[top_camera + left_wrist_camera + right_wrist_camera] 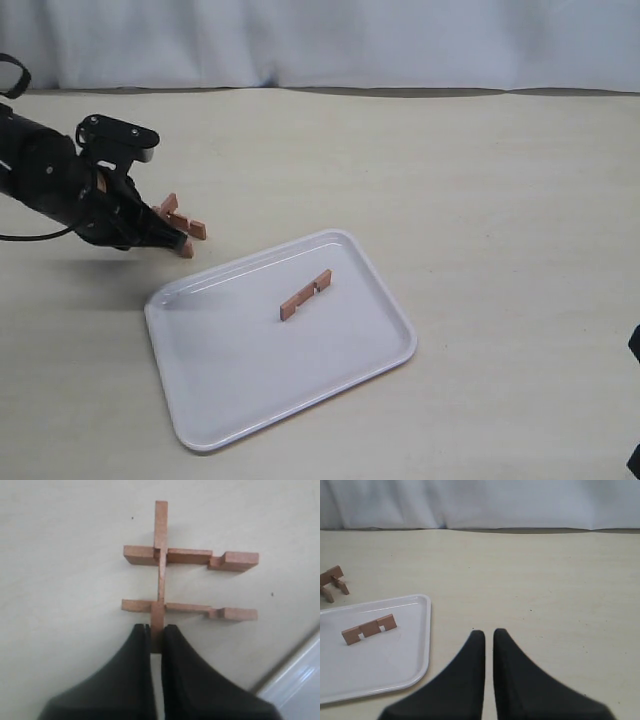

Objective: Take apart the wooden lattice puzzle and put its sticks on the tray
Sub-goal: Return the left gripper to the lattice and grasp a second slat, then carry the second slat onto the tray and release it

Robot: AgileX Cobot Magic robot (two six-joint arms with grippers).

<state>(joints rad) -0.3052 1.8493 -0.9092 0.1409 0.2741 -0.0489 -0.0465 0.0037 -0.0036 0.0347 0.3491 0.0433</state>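
While in left hand [156,630], lattice puzzle [161,540]

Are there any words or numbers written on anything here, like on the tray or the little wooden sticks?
None: no word, number or sign can be read anywhere. The tray is plain white, the stick lying on it and the wooden lattice puzzle are bare wood, and the left gripper and right gripper are plain black.
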